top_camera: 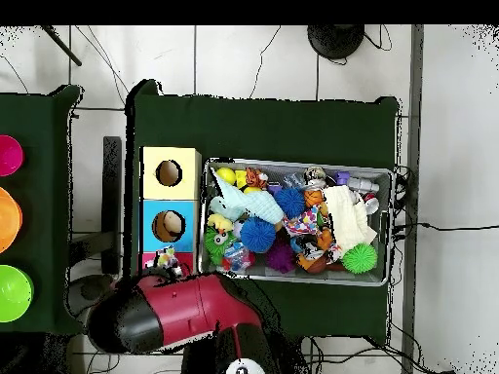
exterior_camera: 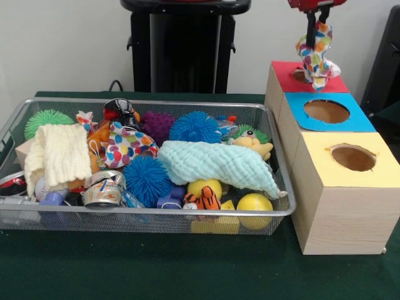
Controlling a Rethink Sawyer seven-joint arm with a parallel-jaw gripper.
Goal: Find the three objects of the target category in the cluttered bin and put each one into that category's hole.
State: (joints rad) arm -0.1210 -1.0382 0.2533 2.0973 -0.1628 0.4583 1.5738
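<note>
My gripper hangs at the top right, shut on a polka-dot cloth. The cloth dangles just off the hole of the red box, its lower end by the edge next to the blue box. In the overhead view the red arm covers most of that box, and only a bit of the cloth shows. In the wire bin lie a cream knitted cloth, a mint cloth and another polka-dot cloth.
A blue box and a yellow box, each with a round hole, stand in line with the red one, right of the bin. Spiky balls, yellow balls and small toys fill the bin. Coloured bowls sit on a side table.
</note>
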